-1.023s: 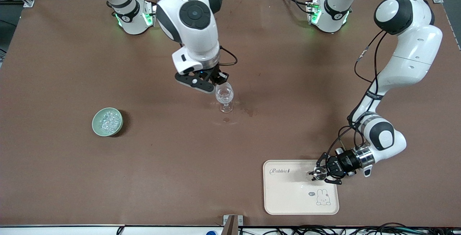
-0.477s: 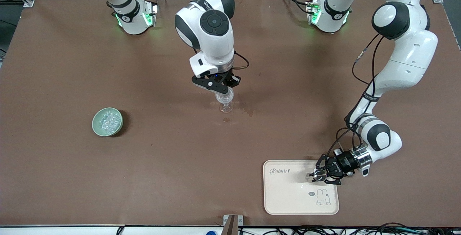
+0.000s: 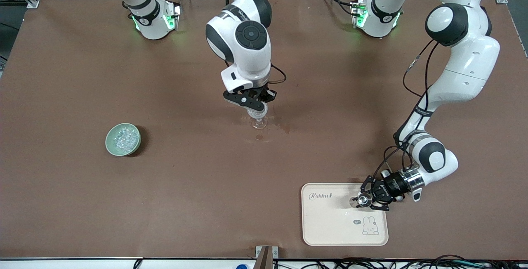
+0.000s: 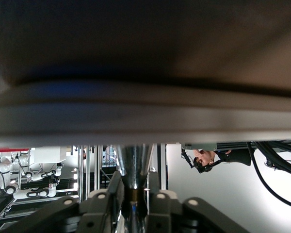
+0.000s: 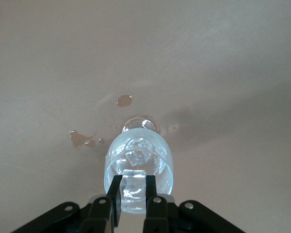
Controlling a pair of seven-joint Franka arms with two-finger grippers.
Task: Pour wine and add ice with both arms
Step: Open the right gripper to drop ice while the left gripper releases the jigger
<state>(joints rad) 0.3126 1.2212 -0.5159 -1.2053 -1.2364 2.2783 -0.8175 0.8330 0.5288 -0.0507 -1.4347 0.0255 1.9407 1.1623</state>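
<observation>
Right end effector [image 3: 257, 105] over stemmed glass [image 3: 258, 117] mid-counter, pinching an ice chunk [image 5: 133, 192]; rest of ice [image 3: 122, 138] in green bowl [image 3: 111, 148]. Left end effector [image 3: 364, 200] clamped on metal vessel [image 3: 362, 199] over tray [image 3: 330, 223]

A heap of small clear ice [image 3: 123, 138] fills a green bowl [image 3: 110, 147] toward the right arm's end of the table. The right gripper [image 3: 255, 109] hangs over the upright stemmed glass [image 3: 258, 122] at mid-table, its fingers pinching one ice chunk [image 5: 134, 190] above the rim. The left gripper [image 3: 364, 199], low over the tray [image 3: 330, 223], clamps a small shiny vessel [image 3: 358, 200].
</observation>
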